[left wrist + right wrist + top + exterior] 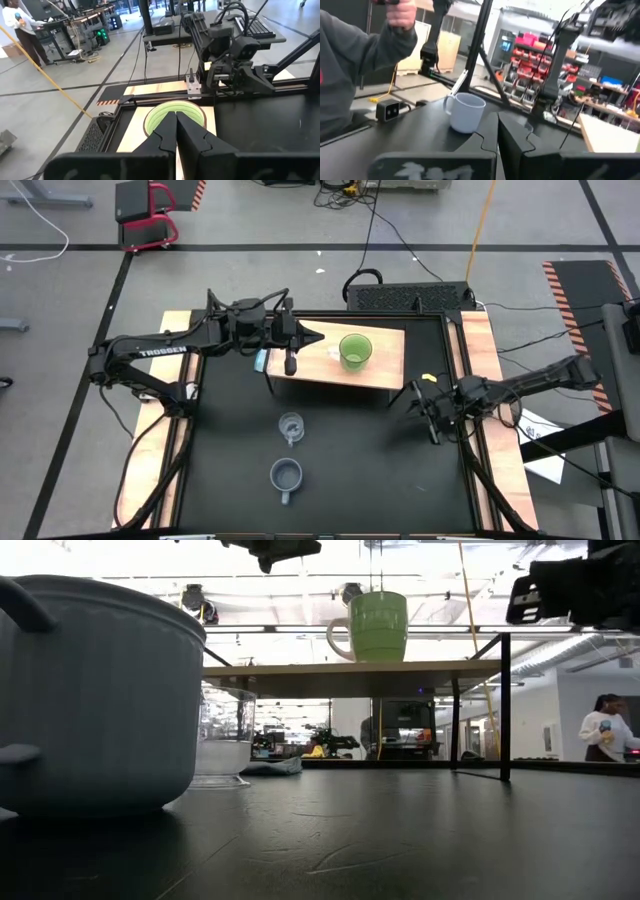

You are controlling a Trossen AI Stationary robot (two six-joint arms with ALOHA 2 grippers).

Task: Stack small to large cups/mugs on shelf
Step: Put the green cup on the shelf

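Note:
The lime-green mug stands upright on the tan shelf, its handle toward the shelf's left end. My left gripper hovers shut above the shelf's left part, a little short of that mug and pointing at it. The clear glass cup and the grey-blue mug stand on the black tabletop in front of the shelf. My right gripper is shut in the air near the table's right edge, facing the grey-blue mug from afar.
The shelf stands on dark legs with open space beneath. Wooden strips run along both table sides. A person's grey sleeve shows beyond the table in the right wrist view; another person stands far off.

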